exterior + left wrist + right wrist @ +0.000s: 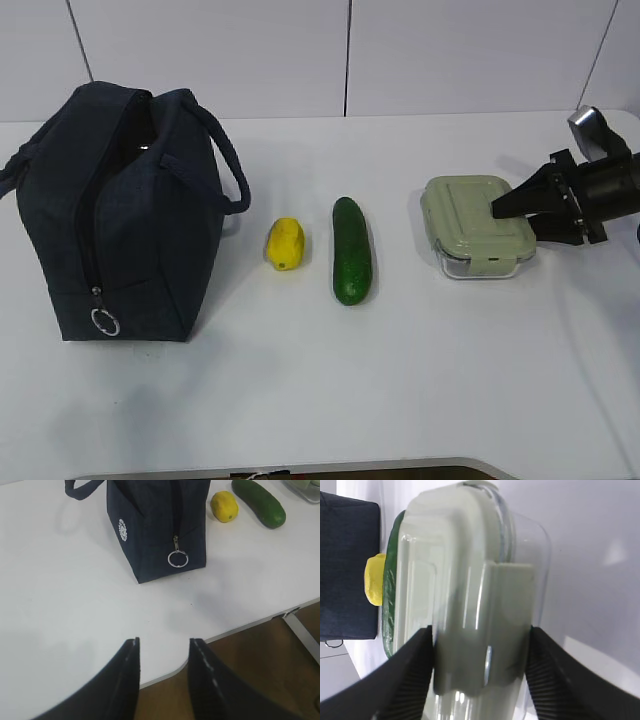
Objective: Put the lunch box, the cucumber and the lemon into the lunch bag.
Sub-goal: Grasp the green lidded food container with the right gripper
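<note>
The right gripper [480, 640] straddles the clip end of the lunch box [476, 224], its jaws apparently pressing both sides, so it looks closed on the box, which appears to sit on the surface [320, 400] towards the right edge. The left gripper [163, 650] hangs partly open and empty over the front edge. Nothing is packed yet: all three items remain outside. The box is clear with a pale green lid. The dark green cucumber [351, 250] and yellow lemon [285, 243] lie mid-surface, beside the navy lunch bag [120, 215] standing at the left, its top gaping.
</note>
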Tool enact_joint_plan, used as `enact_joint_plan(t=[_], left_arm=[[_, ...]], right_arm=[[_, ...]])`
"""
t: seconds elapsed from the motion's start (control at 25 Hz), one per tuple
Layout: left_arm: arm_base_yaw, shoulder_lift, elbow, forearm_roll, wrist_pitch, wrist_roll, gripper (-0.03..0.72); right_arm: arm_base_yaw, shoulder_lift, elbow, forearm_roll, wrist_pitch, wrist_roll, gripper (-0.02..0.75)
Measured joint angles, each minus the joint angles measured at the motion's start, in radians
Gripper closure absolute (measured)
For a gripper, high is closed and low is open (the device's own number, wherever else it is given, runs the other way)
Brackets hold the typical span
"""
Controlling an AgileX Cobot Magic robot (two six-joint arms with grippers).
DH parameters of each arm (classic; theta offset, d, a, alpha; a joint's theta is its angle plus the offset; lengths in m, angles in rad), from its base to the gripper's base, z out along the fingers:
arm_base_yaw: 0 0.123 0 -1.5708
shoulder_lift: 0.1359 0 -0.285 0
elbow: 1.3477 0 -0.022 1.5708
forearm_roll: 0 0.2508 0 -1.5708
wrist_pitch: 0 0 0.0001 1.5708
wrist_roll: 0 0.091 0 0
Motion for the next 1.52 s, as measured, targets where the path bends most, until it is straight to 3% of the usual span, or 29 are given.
enact_joint_plan(t=[1.52], left_arm=[[0.000, 0.000, 0.000, 0.000, 0.000, 0.000, 0.449]], right_arm=[[0.000, 0.000, 0.000, 0.004, 0.008, 0.021, 0.358]])
